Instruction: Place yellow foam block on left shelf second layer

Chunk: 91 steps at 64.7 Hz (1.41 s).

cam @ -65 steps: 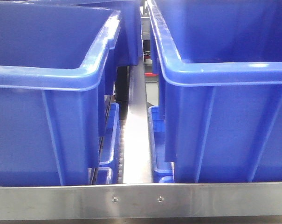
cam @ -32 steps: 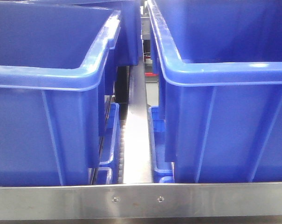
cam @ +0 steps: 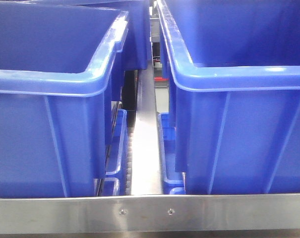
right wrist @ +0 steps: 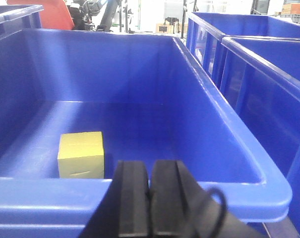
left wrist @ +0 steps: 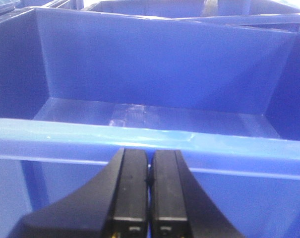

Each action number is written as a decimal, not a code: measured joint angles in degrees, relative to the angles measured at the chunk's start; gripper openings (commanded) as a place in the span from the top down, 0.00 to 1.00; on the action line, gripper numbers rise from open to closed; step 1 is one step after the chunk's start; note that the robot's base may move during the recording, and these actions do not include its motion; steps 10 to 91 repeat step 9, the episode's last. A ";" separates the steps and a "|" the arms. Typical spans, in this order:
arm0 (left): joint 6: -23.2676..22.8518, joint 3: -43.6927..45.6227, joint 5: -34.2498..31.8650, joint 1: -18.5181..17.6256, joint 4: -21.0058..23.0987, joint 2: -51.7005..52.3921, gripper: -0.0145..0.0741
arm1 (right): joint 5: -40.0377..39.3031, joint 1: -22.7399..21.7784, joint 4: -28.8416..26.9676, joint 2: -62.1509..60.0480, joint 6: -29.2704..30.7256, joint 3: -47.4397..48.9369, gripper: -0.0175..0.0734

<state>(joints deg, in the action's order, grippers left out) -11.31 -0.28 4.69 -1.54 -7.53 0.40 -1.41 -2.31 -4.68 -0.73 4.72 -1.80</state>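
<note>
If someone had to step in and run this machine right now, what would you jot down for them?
Left gripper: shut, holding nothing, in front of a bin whose visible floor is bare.
Right gripper: shut, holding nothing, at the near rim of another bin.
Yellow block: on that bin's floor, near-left part, untouched.
Done: nothing visible.
Left: open the right gripper, grasp the block, lift it out, place it on the left shelf's second layer.

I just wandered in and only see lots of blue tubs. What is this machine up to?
Nothing is being held right now. The right gripper is shut and empty, just outside the near rim of a blue bin with the yellow foam block on its floor. The left gripper, also shut, faces another blue bin whose visible floor is bare. The block hasn't been picked up yet.
</note>
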 measured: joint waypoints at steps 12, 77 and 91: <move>0.00 0.00 0.00 0.00 0.00 0.00 0.68 | 0.00 0.00 0.00 0.00 0.00 0.00 0.74; 0.00 0.00 0.00 0.00 0.00 0.00 0.68 | 0.00 0.00 0.00 0.00 0.00 0.00 0.74; 0.00 0.00 0.00 0.00 0.00 0.00 0.68 | 0.00 0.00 0.00 0.00 0.00 0.00 0.74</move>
